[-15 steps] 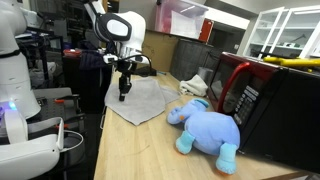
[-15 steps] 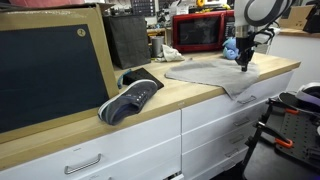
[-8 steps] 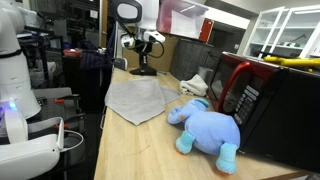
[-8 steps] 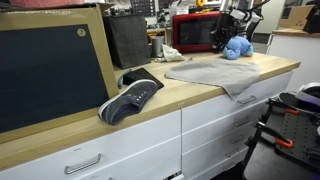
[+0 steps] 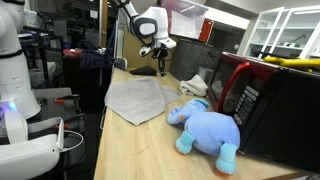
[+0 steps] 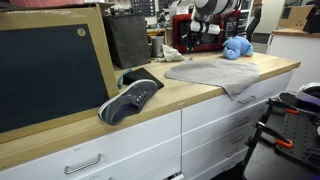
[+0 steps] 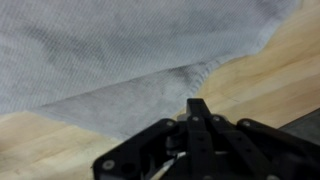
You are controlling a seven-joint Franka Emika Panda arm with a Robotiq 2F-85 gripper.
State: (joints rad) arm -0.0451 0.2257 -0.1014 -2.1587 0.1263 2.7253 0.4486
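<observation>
Grey cloth (image 5: 135,98) lies flat on the left of the wooden worktop (image 5: 140,155). Gripper (image 5: 161,68) hangs above the cloth's far edge, apart from it. In wrist view I see its fingers (image 7: 197,125) pressed together, nothing pinched, cloth hem just ahead. Right of the cloth a blue plush toy (image 5: 205,127) lies on the worktop, just beside the cloth's right corner. Far right, red-and-black microwave (image 5: 262,100), plush close by.

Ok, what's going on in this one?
The robot's pincer hangs shut above the wooden counter, near the edge of a grey cloth that lies spread flat there. It appears to grip nothing. A blue plush elephant lies beside the cloth, in front of a microwave.
</observation>
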